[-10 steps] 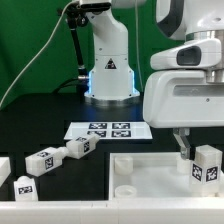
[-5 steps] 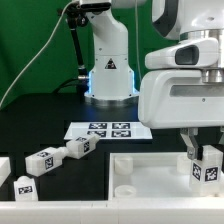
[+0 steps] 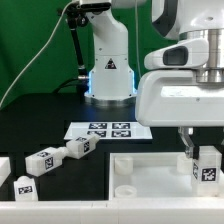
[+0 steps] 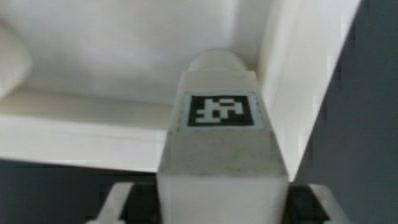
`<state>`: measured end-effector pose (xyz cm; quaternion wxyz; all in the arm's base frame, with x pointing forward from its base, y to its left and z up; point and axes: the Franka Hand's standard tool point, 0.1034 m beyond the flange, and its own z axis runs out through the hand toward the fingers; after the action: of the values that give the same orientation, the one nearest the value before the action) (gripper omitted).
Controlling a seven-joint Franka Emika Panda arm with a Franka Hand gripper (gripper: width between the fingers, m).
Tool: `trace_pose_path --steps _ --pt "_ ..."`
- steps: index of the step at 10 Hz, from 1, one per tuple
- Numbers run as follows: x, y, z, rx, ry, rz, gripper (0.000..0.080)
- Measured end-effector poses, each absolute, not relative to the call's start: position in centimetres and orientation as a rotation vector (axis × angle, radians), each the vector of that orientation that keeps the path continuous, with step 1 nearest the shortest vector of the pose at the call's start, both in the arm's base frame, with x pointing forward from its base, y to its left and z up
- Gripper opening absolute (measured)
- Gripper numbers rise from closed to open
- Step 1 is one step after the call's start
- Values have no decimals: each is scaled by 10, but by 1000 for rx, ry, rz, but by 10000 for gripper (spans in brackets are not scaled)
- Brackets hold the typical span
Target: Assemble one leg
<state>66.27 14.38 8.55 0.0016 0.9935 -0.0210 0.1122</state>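
Observation:
My gripper [image 3: 203, 157] is shut on a white square leg [image 3: 207, 168] with a black-and-white tag, holding it upright at the exterior view's right. The leg's lower end is at the right corner of the wide flat white panel [image 3: 150, 176]; whether it touches is hidden. In the wrist view the leg [image 4: 217, 140] runs out from between my fingers, tag facing the camera, with the panel's edge [image 4: 71, 135] behind it. My gripper [image 4: 214, 205] clamps both sides of the leg.
Several loose legs lie at the exterior view's left: one [image 3: 42, 160], another [image 3: 80, 148], one at the front [image 3: 25, 185]. The marker board [image 3: 105, 130] lies in front of the robot base [image 3: 108, 75].
My gripper with the leg has barely moved. The loose legs have not moved.

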Motion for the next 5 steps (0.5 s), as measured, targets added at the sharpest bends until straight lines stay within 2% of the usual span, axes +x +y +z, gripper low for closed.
trace_pose_path --steps 2,5 --pt "662 144 85 3115 -464 349 284" --pt "661 143 84 3043 -806 362 291"
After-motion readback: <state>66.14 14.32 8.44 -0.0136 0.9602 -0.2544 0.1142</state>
